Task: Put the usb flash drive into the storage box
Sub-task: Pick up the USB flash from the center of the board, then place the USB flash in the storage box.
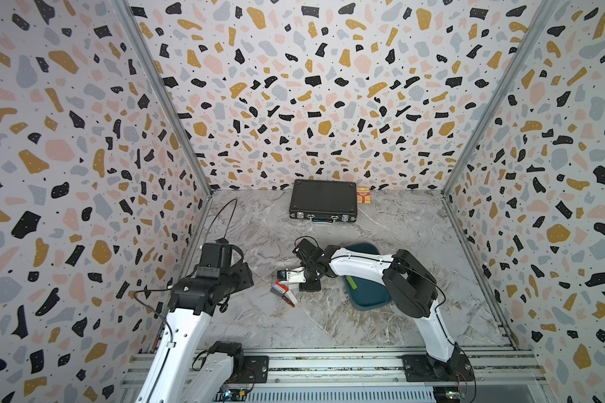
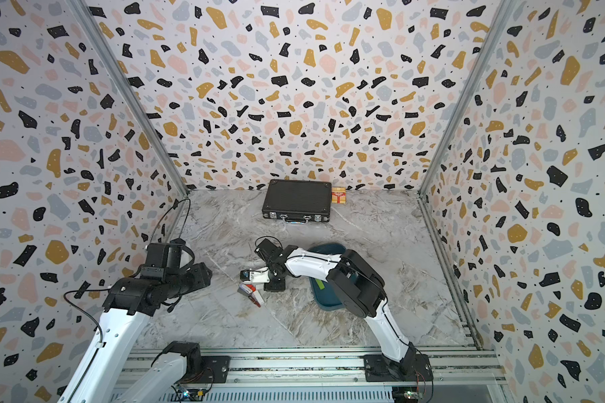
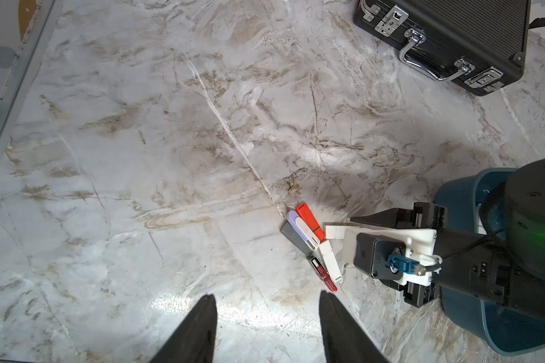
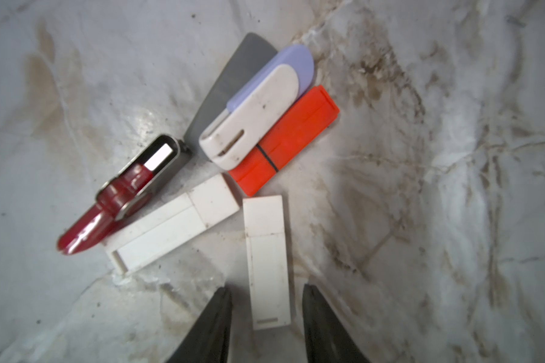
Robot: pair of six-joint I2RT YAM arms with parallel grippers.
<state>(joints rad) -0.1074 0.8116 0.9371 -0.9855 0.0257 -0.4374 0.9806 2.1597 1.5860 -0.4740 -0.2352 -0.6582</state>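
Right gripper partly open, straddling white usb flash drive at lower centre, gaps both sides. Left gripper open, empty.

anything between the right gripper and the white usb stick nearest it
Nothing visible. In the right wrist view the white flash drive lies between the open jaws of the right gripper, with a gap on each side. The other drives lie beyond it.

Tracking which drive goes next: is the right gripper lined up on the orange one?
No: the right gripper straddles a white drive, while the orange drive lies beyond it.
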